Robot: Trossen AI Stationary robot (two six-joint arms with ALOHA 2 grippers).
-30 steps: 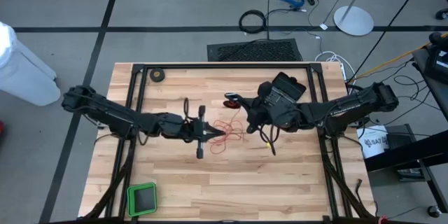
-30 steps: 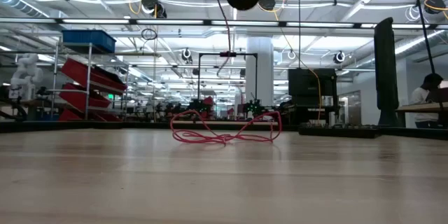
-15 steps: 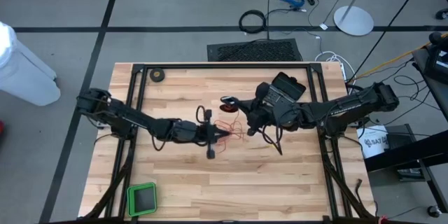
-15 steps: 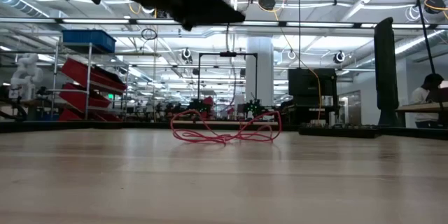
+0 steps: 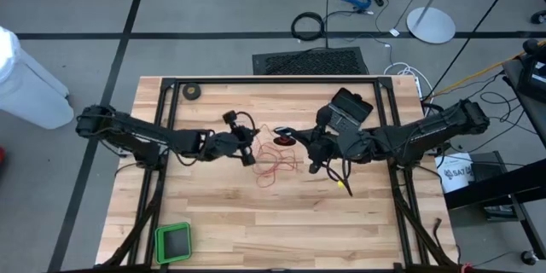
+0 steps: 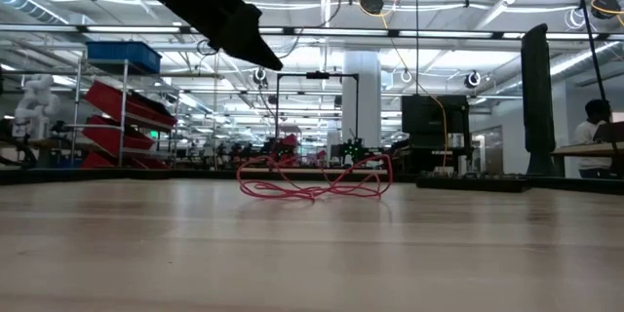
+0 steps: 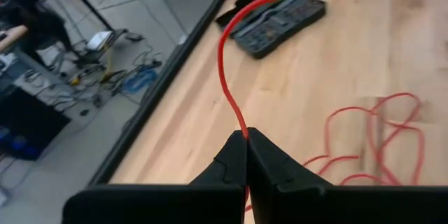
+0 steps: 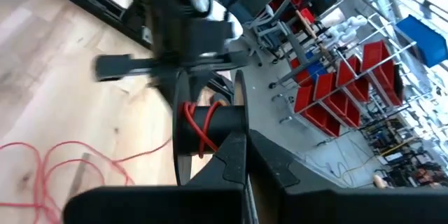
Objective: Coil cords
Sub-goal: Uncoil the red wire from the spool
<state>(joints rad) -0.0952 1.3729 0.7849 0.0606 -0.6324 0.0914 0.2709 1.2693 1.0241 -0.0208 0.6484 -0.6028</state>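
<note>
Left claw (image 7: 246, 137) pinches the red wire (image 5: 275, 164), just left of the reel (image 5: 282, 141); right claw (image 8: 241, 140) grips the reel, raised above the wire's loose loops on the table (image 5: 256, 222)

Matt pale wood table (image 5: 256, 213), thin glossy red wire (image 6: 312, 187), prob. plastic-coated.

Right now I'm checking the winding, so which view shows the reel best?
The right wrist view: the reel is at its middle, red wire wrapped around, right gripper shut on it. High and low views show it small; left wrist view misses it.
</note>
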